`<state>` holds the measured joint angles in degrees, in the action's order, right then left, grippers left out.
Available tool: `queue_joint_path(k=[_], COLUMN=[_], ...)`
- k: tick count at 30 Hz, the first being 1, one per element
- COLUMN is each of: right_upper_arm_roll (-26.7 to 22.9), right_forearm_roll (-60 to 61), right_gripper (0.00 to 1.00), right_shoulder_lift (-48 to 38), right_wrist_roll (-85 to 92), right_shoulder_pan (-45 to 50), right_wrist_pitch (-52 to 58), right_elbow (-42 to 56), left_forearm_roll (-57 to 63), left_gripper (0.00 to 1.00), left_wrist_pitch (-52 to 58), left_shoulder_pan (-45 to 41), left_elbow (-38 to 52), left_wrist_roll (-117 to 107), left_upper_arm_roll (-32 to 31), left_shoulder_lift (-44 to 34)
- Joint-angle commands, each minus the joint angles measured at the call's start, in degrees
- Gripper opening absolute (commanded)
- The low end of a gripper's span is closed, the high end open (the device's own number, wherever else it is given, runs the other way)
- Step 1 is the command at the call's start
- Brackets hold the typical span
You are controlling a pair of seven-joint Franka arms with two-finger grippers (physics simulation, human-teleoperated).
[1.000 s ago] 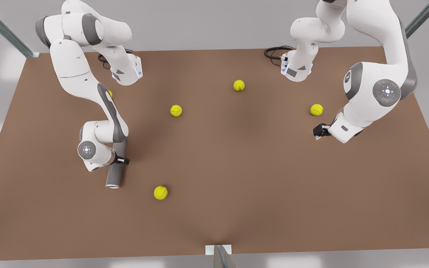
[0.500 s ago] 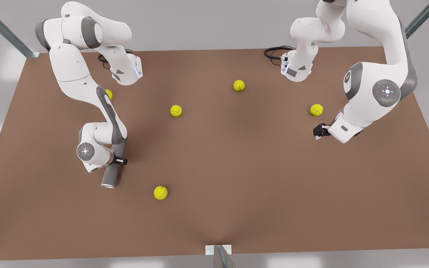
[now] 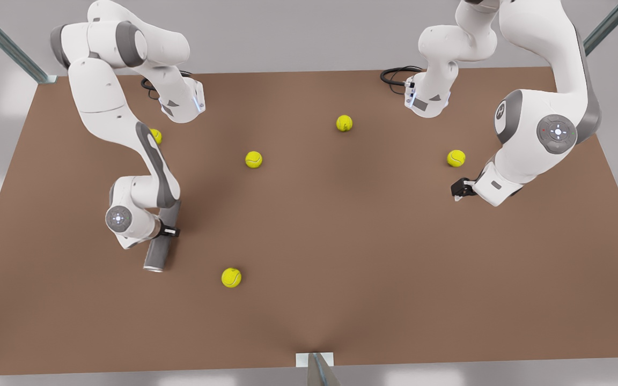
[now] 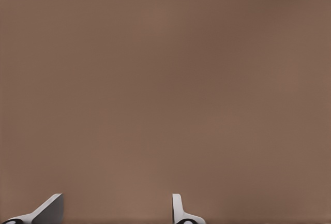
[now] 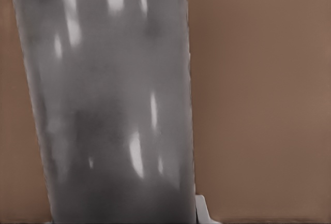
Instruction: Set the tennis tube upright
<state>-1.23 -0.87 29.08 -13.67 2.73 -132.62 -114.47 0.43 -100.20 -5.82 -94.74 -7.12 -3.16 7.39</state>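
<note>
Tennis tube [image 3: 157, 251] lay tilted near the front view's left counter [image 3: 341, 268] edge, clamped mid-length by the right gripper [image 3: 165, 231] for tipping up, while the left gripper [image 3: 458, 193], fingers spread and empty, waited opposite.

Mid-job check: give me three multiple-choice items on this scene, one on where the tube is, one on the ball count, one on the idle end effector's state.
1. Where is the tennis tube?
A. On the front view's left, in the right end effector
B. At the middle of the table
C. On the front view's right

2. How many tennis balls are on the table?
A. Three
B. Five
C. Seven

3. How is the left end effector, which is waiting?
A. Shut on a ball
B. Shut on the tube
C. Open over bare table

Answers: 1 A, the right wrist view has the grey tube right at its fingers; 2 B, five yellow-green balls in the front view, one partly behind an arm; 3 C, its fingers stand apart with nothing between.
</note>
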Motion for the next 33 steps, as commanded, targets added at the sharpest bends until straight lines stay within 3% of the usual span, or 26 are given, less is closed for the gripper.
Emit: queue_joint_path(k=[1,9,14,22,33], right_upper_arm_roll=[0.0,0.8,5.8,6.0,8.0], right_forearm_roll=[-0.2,0.0,-0.3,-1.3,-1.1], right_gripper=[0.67,0.67,0.66,0.64,0.63], right_shoulder_lift=[-0.3,-0.1,0.2,1.2,11.2], right_wrist_roll=[-0.1,6.7,6.9,9.5,9.1], right_shoulder_pan=[0.1,1.1,1.1,6.5,11.2], right_wrist_pitch=[0.3,11.2,13.3,15.3,24.3], right_elbow=[0.2,11.5,14.5,20.3,38.8], left_forearm_roll=[0.0,0.0,0.0,0.0,0.5], left_gripper=[1.0,1.0,1.0,1.0,1.0], left_wrist_pitch=[0.0,0.5,0.4,0.5,0.5], left_shoulder_pan=[0.0,0.0,0.0,0.0,0.0], left_elbow=[0.0,0.0,0.1,0.0,0.0], left_wrist_roll=[0.0,0.0,0.0,-0.1,-0.5], left_upper_arm_roll=[0.0,0.0,0.0,-0.5,-0.7], left_shoulder_lift=[0.0,-0.2,-0.2,-0.2,-0.2])
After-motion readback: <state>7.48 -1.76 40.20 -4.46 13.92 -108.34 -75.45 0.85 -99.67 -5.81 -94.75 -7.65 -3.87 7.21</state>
